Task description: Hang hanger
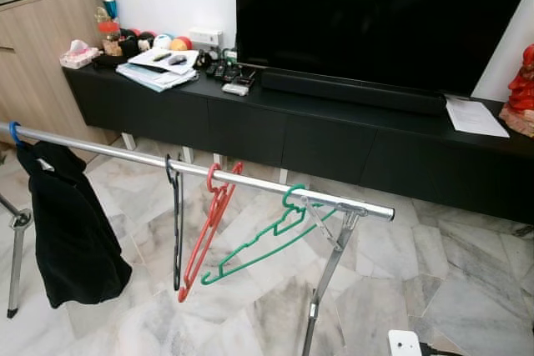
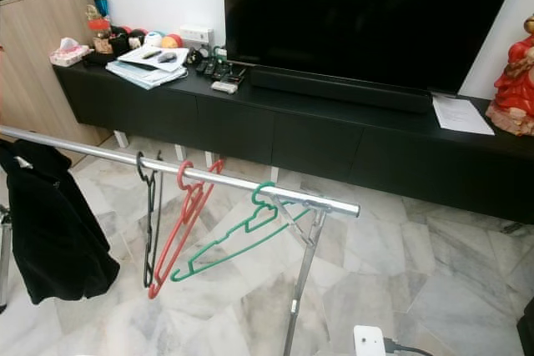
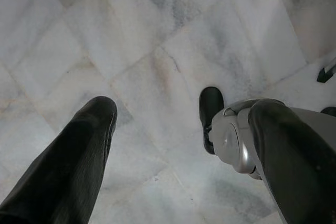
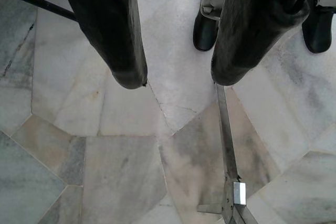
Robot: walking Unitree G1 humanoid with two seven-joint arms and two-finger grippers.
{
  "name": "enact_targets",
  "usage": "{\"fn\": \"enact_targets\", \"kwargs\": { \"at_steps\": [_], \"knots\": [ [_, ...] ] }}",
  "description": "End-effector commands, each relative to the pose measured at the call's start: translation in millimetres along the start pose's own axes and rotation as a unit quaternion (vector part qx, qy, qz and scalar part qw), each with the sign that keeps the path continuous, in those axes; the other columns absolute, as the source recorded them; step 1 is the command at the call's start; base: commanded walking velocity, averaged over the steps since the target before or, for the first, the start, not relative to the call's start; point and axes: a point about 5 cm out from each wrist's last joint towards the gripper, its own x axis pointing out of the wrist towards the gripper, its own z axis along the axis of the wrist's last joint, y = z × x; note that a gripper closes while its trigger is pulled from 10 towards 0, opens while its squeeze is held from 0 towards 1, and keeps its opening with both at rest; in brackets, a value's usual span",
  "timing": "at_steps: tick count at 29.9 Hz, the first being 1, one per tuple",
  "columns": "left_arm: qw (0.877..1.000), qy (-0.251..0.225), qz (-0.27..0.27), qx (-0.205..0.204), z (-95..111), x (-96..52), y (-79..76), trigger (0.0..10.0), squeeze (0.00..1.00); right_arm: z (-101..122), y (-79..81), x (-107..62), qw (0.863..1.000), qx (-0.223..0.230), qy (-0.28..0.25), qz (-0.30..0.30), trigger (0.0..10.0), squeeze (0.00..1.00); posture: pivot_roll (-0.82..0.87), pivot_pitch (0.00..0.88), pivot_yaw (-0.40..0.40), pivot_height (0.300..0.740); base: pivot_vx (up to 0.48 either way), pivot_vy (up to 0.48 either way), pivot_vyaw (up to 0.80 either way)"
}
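Silver rail (image 1: 108, 149) running across the front of the scene on a metal stand leg (image 1: 327, 277), over a marble floor (image 1: 434, 289). Hung on the rail, from the robot's left: a black garment (image 1: 71, 223) on a blue-hooked hanger, then a black hanger (image 1: 176, 223), a red hanger (image 1: 204, 235) and a green hanger (image 1: 267, 243), the three bare ones close together near the rail's right end, the green one swung out at a slant toward the stand leg. Behind the rail, a long black worktop (image 1: 350, 114) carrying a large dark screen (image 1: 375, 14), a soundbar (image 1: 355, 92), papers (image 1: 158, 68), remotes and coloured balls, with a red figurine (image 1: 521, 89) at its right end. Left tool (image 3: 173, 145) hanging low over bare marble, fingers (image 3: 68, 171) spread apart, empty, one of the robot's black feet (image 3: 210, 111) beyond it. Right tool (image 4: 176, 74) likewise pointed down at the floor, released, fingers parted with nothing between them, just above a foot bar of the stand (image 4: 227, 145). All hangers up on the rail, well apart from both tools.
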Motion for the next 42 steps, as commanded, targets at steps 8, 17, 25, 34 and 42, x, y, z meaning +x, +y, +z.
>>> {"fn": "enact_targets", "kwargs": {
  "at_steps": [8, 17, 25, 34, 42],
  "knots": [
    [1.0, 0.024, -0.003, -0.002, -14, -2.8, -0.7, 10.0, 0.0, -4, -2.6, -0.5, 1.0, 0.005, 0.007, -0.002, 10.0, 0.0, 0.07, 0.0, -0.025, 0.74, 0.0, 0.277, 0.0],
    [0.999, 0.046, 0.012, 0.007, -25, -6.9, 14.6, 10.0, 0.0, -4, -1.2, -0.4, 1.0, 0.015, 0.006, -0.004, 10.0, 0.0, 0.07, 0.0, -0.015, 0.74, 0.0, 0.119, 0.0],
    [0.999, 0.052, 0.014, 0.007, -25, -6.3, 12.1, 10.0, 0.0, -4, 1.5, -0.2, 1.0, 0.027, 0.006, -0.005, 10.0, 0.0, 0.06, 0.0, -0.006, 0.74, 0.0, 0.0, 0.0],
    [0.998, 0.054, 0.008, 0.001, -23, -4.8, 4.3, 10.0, 0.0, -4, 1.3, -0.2, 0.999, 0.035, 0.005, -0.005, 10.0, 0.0, 0.07, 0.0, -0.012, 0.74, 0.0, 0.0, 0.0],
    [0.998, 0.057, 0.005, -0.004, -25, -4.9, 1.6, 10.0, 0.0, -4, 0.8, -0.2, 0.999, 0.037, 0.003, -0.004, 10.0, 0.0, 0.07, 0.0, -0.014, 0.74, 0.0, 0.0, 0.0]
  ]
}}
